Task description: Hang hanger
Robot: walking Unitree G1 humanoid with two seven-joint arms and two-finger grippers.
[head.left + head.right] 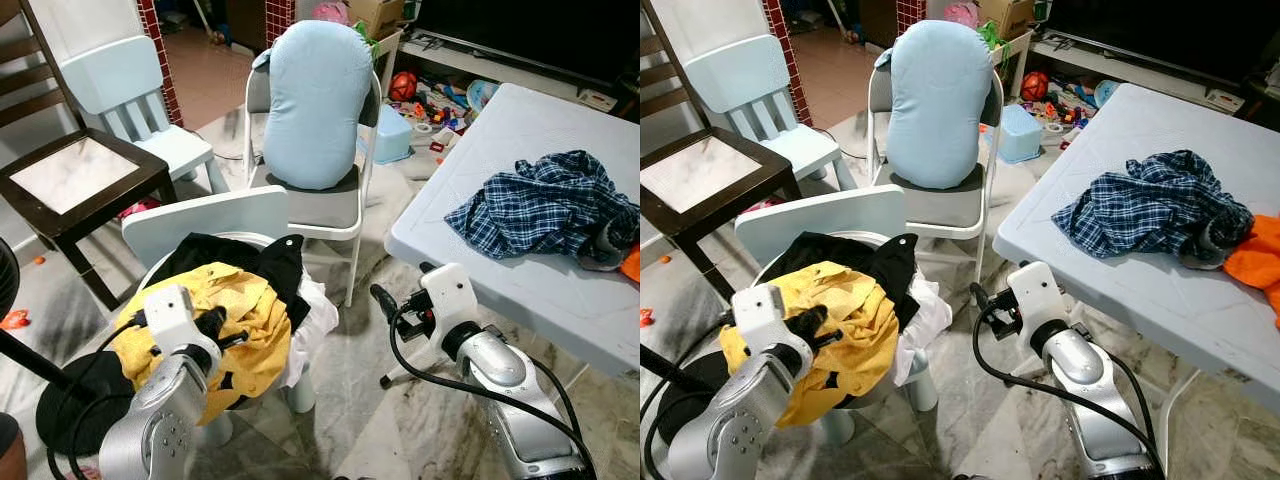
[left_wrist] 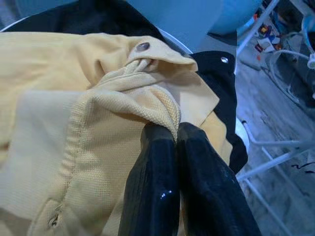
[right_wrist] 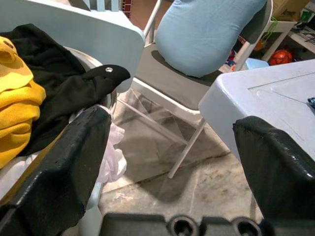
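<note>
Small pale chair (image 1: 200, 222): stands in front of the robot and serves as the holder for a heap of clothes
Yellow shirt (image 1: 230, 320): on top of the heap, at the side nearest the robot, crumpled, with a button showing near its collar in the left wrist view
Black garment (image 1: 255, 262): under and behind the yellow shirt, one flap with a snap hanging over the seat's edge
White cloth (image 1: 318, 315): at the bottom of the heap, spilling off the seat towards the table
Table (image 1: 520, 130): to the robot's right, carrying a blue checked shirt (image 1: 545, 205) and an orange cloth (image 1: 1255, 255) to the right of the shirt
Folding chair (image 1: 345, 215): behind the heap, with a pale blue cushion (image 1: 315, 100) leaning upright on its back
Hanger: cannot be made out in these views
Left gripper (image 2: 176, 133): low over the heap, fingers pressed together on a fold of the yellow shirt's ribbed edge
Right gripper (image 3: 172, 162): held between the heap and the table, off the floor, fingers wide apart and holding nothing
</note>
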